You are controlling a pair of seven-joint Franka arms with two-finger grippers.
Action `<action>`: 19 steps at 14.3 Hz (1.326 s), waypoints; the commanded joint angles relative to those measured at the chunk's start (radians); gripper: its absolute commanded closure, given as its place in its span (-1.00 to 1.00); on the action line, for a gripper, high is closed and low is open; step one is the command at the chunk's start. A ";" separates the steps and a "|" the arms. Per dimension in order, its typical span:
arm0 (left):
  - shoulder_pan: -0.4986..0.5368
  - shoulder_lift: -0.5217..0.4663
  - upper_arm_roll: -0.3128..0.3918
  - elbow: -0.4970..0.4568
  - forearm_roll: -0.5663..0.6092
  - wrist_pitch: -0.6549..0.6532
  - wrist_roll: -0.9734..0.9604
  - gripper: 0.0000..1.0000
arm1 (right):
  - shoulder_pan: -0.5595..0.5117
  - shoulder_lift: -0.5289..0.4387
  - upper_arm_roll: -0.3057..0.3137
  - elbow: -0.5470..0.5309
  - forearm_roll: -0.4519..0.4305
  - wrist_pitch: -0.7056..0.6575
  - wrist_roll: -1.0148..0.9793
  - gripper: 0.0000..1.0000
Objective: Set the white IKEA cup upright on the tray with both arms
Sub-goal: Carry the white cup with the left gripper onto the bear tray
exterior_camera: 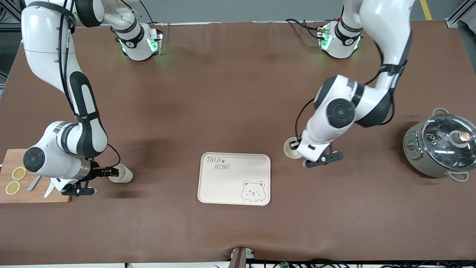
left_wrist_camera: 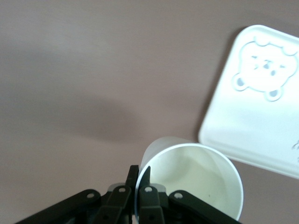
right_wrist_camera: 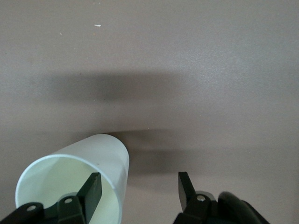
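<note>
The cream tray (exterior_camera: 230, 186) with the bear face lies flat near the table's middle. It also shows in the left wrist view (left_wrist_camera: 254, 116). My left gripper (exterior_camera: 296, 146) is shut on the rim of a white cup (exterior_camera: 288, 149), one finger inside and one outside, beside the tray's corner toward the left arm's end. In the left wrist view the gripper (left_wrist_camera: 139, 175) pinches the cup's (left_wrist_camera: 191, 177) wall. My right gripper (exterior_camera: 111, 172) is open at the mouth of a second white cup (exterior_camera: 124, 174) lying on its side. In the right wrist view the gripper (right_wrist_camera: 138, 182) has one finger inside this cup (right_wrist_camera: 74, 177).
A wooden cutting board (exterior_camera: 33, 195) with lemon slices (exterior_camera: 18, 173) and a knife (exterior_camera: 33, 183) lies at the right arm's end. A grey pot with a glass lid (exterior_camera: 440, 147) stands at the left arm's end.
</note>
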 commanded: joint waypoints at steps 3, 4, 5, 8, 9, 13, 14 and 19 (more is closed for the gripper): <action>-0.050 0.188 0.011 0.228 0.020 -0.023 -0.061 1.00 | 0.008 -0.008 -0.004 -0.015 0.023 0.009 0.007 0.32; -0.054 0.202 0.011 0.235 0.018 0.001 -0.061 1.00 | 0.008 -0.008 -0.004 -0.015 0.023 0.009 0.007 0.50; -0.056 0.210 0.010 0.236 0.018 0.032 -0.061 1.00 | 0.008 -0.008 -0.004 -0.014 0.023 0.009 0.007 0.67; -0.082 0.243 0.011 0.242 0.018 0.100 -0.086 1.00 | 0.009 -0.008 -0.002 -0.014 0.023 0.009 0.007 1.00; -0.093 0.260 0.013 0.248 0.020 0.129 -0.089 1.00 | 0.012 -0.010 -0.004 -0.012 0.023 0.007 0.007 1.00; -0.126 0.302 0.038 0.250 0.021 0.195 -0.106 1.00 | 0.028 -0.014 -0.004 -0.006 0.023 -0.003 0.033 1.00; -0.160 0.305 0.065 0.250 0.021 0.209 -0.110 1.00 | 0.032 -0.016 -0.004 -0.006 0.023 -0.003 0.048 1.00; -0.231 0.326 0.138 0.247 0.020 0.247 -0.133 1.00 | 0.060 -0.045 -0.002 0.051 0.023 -0.116 0.123 1.00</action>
